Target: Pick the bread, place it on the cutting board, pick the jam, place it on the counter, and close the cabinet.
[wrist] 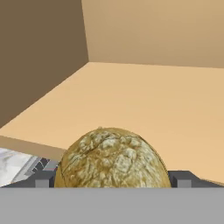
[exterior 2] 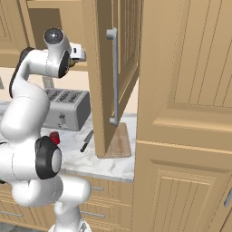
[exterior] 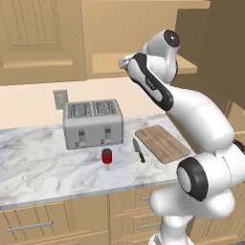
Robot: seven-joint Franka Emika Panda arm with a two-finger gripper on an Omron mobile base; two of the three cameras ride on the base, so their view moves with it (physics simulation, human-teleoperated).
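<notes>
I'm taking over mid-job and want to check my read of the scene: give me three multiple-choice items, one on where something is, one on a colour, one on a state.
1. Where is the jam?
A. On the counter in front of the toaster
B. On the cutting board
C. On the cabinet shelf

2. What colour is the knife's handle?
A. Red
B. Black
C. White

3. How does the cabinet door stand?
A. Shut
B. Swung open
C. Removed

Answers:
1. A: the red jar stands on the counter just ahead of the toaster, apart from the cutting board.
2. B: the knife beside the board has a black handle.
3. B: in the right base view the cabinet door juts out edge-on, its bar handle facing the camera; the gripper is in at the shelf with the bread between its fingertips.
</notes>
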